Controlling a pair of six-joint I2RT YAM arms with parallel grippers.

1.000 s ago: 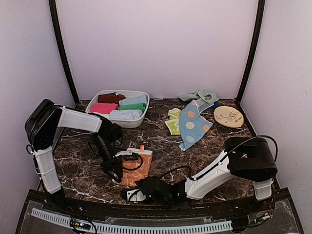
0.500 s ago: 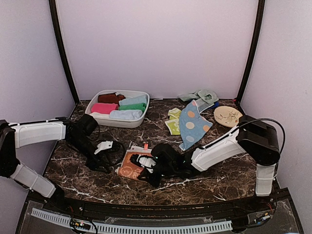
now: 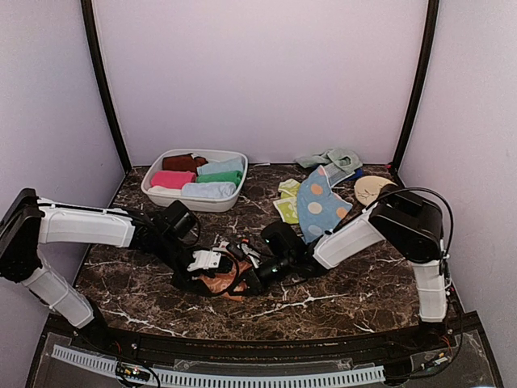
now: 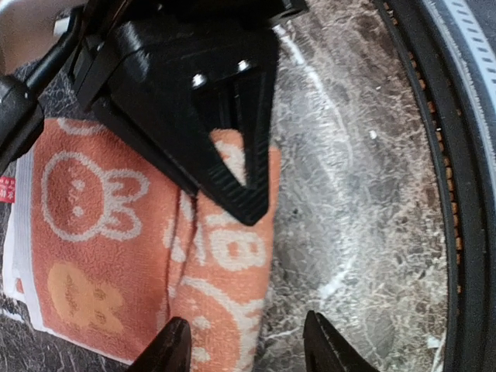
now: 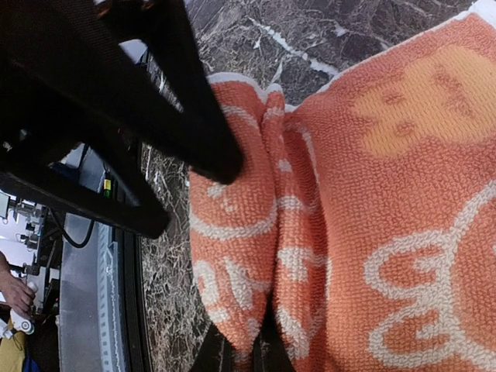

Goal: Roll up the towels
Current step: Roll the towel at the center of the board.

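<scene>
Snugly, rolled towels (image 3: 199, 173) lie packed in the white tub (image 3: 202, 204).

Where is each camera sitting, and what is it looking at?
Top: high behind the arms, facing down at the table, tub and orange towel; left arm and right arm show.
Left wrist: on the left arm, facing down at that towel; the left jaws open at the bottom, the right jaws above.
Right wrist: close over the towel; the right jaws, shut, pinch a fold.
All share the towel.
</scene>
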